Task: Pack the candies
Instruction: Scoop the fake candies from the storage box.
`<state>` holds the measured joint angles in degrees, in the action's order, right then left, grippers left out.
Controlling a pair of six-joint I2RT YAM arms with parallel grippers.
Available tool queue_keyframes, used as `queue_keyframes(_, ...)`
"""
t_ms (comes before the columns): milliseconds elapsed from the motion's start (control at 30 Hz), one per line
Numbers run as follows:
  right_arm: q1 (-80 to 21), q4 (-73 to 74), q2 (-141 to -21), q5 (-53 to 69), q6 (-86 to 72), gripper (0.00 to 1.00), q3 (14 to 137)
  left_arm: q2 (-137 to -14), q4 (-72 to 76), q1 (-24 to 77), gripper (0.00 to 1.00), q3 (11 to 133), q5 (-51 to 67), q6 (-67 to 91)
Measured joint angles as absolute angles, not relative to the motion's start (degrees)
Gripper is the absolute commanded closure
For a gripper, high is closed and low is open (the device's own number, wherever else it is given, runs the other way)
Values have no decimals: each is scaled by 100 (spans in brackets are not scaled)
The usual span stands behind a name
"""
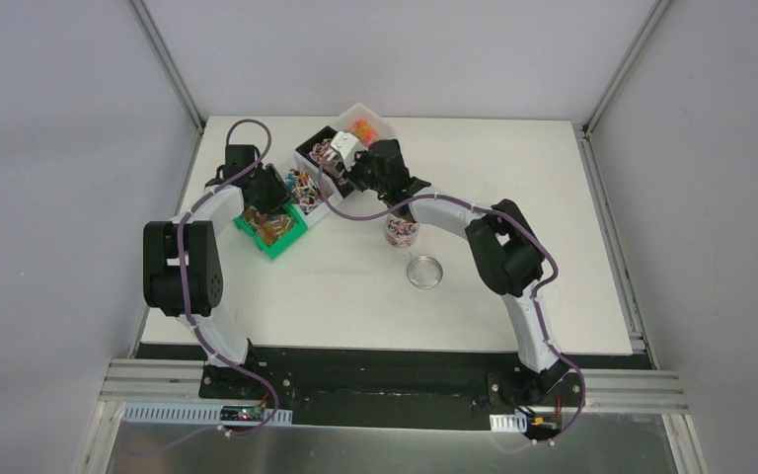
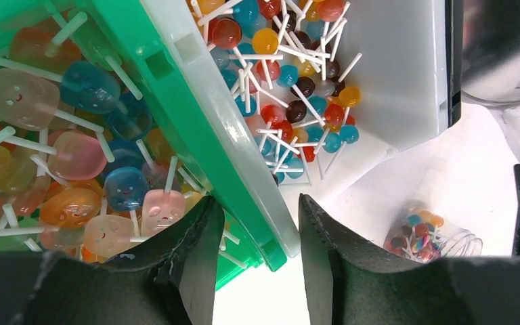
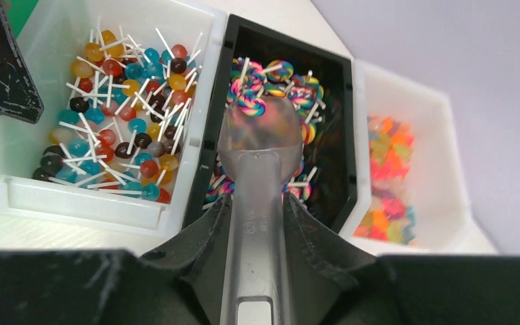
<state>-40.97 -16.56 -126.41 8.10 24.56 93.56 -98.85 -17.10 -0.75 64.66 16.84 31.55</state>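
Right gripper (image 3: 257, 223): pinching scoop (image 3: 261, 135) handle, bowl over black bin (image 3: 342, 176)
Left gripper (image 2: 261, 230): clamped on green bin (image 2: 169, 88) wall
Candies (image 3: 125, 135): in bins at 11 o'clock; some in jar (image 1: 401, 231), 4 o'clock of them

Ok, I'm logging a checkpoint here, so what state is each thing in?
Jar: upright, open, partly filled with candies.
Lid: off, lying on the table.
Scoop: held, bowl over the black bin.
White bin: open, full of round lollipops.
Right gripper: shut on the scoop.
Left gripper: jaws astride the rim of the green bin, grip unclear.
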Motion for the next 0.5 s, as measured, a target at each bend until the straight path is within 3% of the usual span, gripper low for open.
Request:
queue_keyframes(200, -4099, -1608, -12707, 1024, 2770, 100, 9572, -9854, -1691, -89, 100, 6423, 1708, 3118)
queue_keyframes(500, -3599, -2952, -12814, 1750, 926, 100, 8952, -9852, -1684, -89, 100, 6420, 1708, 3118)
